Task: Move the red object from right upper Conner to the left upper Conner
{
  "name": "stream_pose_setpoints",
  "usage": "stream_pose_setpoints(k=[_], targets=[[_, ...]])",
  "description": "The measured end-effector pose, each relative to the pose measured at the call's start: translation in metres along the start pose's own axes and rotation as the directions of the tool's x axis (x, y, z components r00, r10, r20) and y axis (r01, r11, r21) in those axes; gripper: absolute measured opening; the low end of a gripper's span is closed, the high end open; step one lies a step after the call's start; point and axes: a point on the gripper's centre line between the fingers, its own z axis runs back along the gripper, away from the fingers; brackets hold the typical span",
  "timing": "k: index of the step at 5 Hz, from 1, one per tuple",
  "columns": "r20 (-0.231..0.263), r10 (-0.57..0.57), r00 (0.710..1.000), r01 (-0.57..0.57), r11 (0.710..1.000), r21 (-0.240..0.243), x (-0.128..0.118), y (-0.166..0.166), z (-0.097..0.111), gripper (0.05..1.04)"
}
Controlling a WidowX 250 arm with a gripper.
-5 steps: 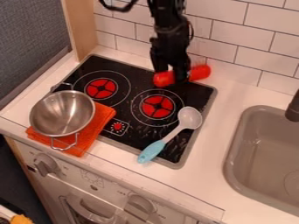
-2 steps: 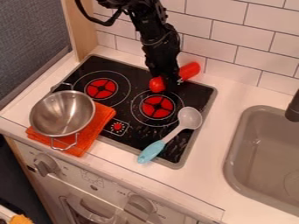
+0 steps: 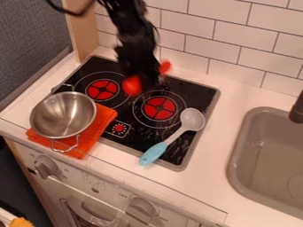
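Red plastic-looking cylinder (image 3: pixel 132 86) has shifted left with the jaws — they're clamped round its middle, an end poking out each side. Right-to-left transfer looks roughly halfway. Target corner of the black glass stovetop (image 3: pixel 93 64) is further left of the jaws — keep clear of the tiled wall (image 3: pixel 227 40) behind them.

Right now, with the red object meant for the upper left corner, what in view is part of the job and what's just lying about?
Job:
- red cylindrical object, up at the gripper
- stovetop, whose upper left corner is probably the target

Just there:
- two-handled metal bowl, partly over the orange cloth
- spoon with turquoise handle
- sink
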Motion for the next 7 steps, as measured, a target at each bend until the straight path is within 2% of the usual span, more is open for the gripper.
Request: stream_pose_setpoints(k=[1,2,3,4,5,6,7], targets=[[-0.014,0.145,0.989,-0.143,0.986,0.087,-0.025,0.034,0.006,0.512],[-0.026,0.244,0.969,-0.239,0.963,0.124,-0.042,0.066,-0.007,0.511],[-0.026,0.285,0.958,-0.279,0.951,0.136,-0.041,0.087,-0.02,0.511],[-0.025,0.268,0.963,-0.262,0.955,0.137,-0.035,0.098,-0.028,0.585],[-0.034,0.229,0.973,-0.225,0.97,0.094,-0.043,0.1,-0.03,0.904],[-0.036,0.193,0.981,-0.191,0.981,0.041,-0.056,0.098,-0.026,1.008],[-0.035,0.193,0.981,-0.194,0.981,-0.015,-0.059,0.103,-0.011,1.003]])
